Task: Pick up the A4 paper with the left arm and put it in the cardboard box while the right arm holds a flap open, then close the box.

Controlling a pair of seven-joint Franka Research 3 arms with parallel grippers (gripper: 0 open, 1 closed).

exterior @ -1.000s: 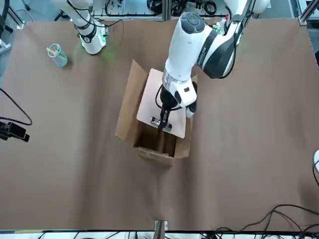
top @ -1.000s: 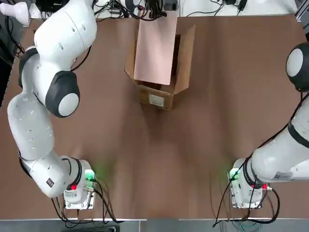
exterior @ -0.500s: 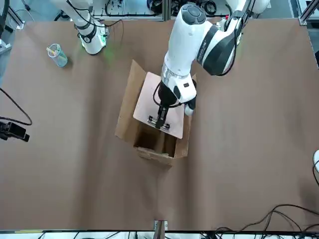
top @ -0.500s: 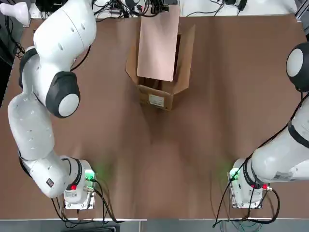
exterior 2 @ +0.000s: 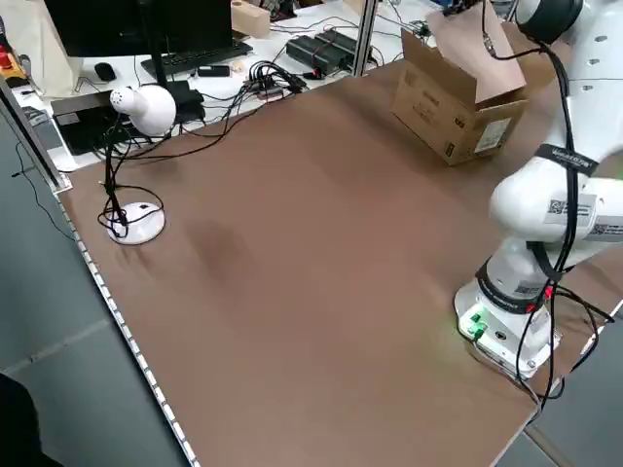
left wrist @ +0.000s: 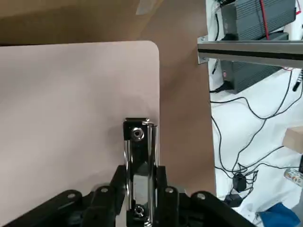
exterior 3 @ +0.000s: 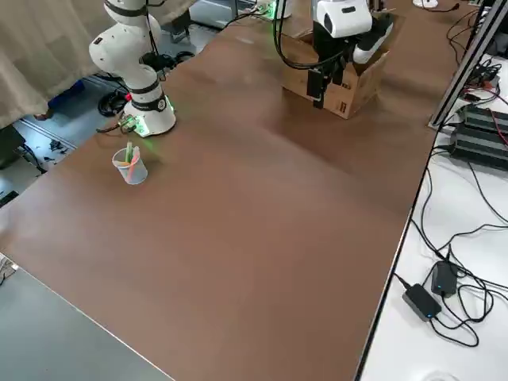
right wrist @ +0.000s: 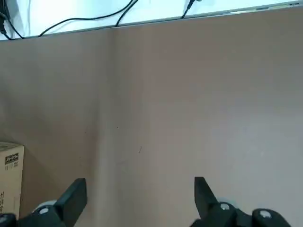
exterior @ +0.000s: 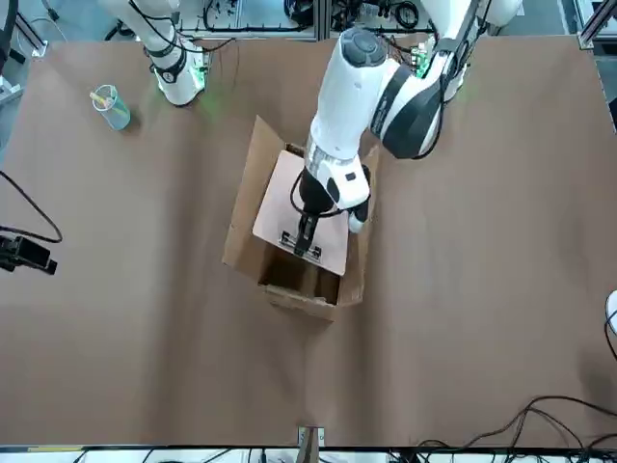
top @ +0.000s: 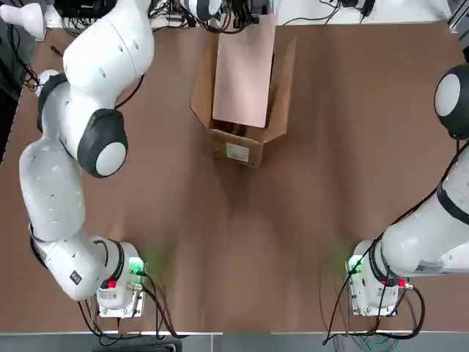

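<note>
In the top view the cardboard box (top: 238,110) sits upper centre on the table (top: 242,242), the A4 paper (top: 244,73) over its opening. A cup (exterior: 110,106) stands at the front view's upper left, seemingly well apart from the box.

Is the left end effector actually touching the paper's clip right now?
Touching. In the left wrist view the left end effector is shut on the silver clip of the paper.

2 white jointed arms are seen, the left arm (top: 80,95) and the right arm (top: 440,227), each fitted with dark grey round joint caps. Green and red lights are shown at both bases, where black cables are attached. A small printed label is carried on the left arm's lower link.
</note>
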